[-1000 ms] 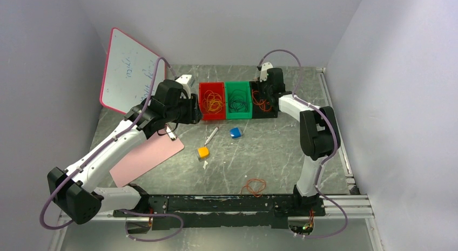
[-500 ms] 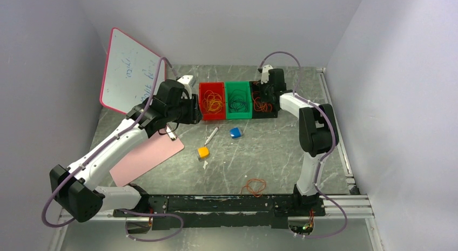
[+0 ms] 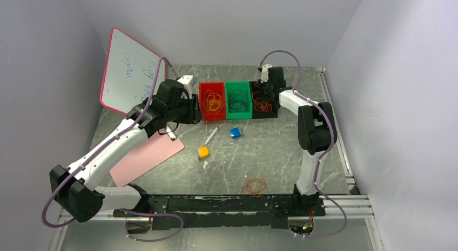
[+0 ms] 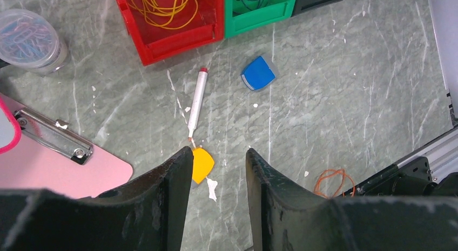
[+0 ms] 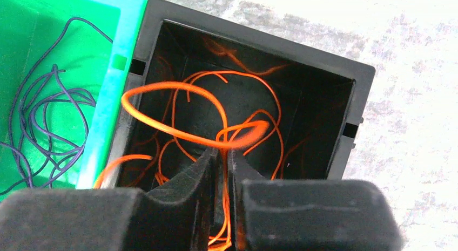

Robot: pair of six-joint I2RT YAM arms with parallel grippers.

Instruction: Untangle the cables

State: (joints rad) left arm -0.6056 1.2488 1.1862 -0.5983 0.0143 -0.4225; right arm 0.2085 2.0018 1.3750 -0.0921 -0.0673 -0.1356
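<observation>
Nearest the rail, one small coil of thin red-orange cable [image 3: 255,186] lies loose on the grey marbled table [image 3: 270,154], well apart from the bins.

Further in lie a small yellow block [image 3: 203,151], a white marker pen [image 3: 211,135], a blue block [image 3: 235,132] and a pink clipboard [image 3: 146,156].

The left gripper [image 4: 217,152] hangs above this area with its jaws apart, holding nothing.

Three bins stand side by side at the far end:
- The red plastic bin [image 3: 212,117] holds yellow-orange cables [image 3: 213,103].
- The green plastic bin [image 3: 238,116] holds dark purple cables [image 5: 48,116].
- The black plastic bin [image 5: 259,40] holds red-orange cables [image 5: 216,137].

The right gripper [image 5: 221,154] is over the black bin with its jaws almost together. An orange strand runs through the slit between them; I cannot tell whether it is pinched.

A pink-framed whiteboard [image 3: 129,73] leans at far left.
</observation>
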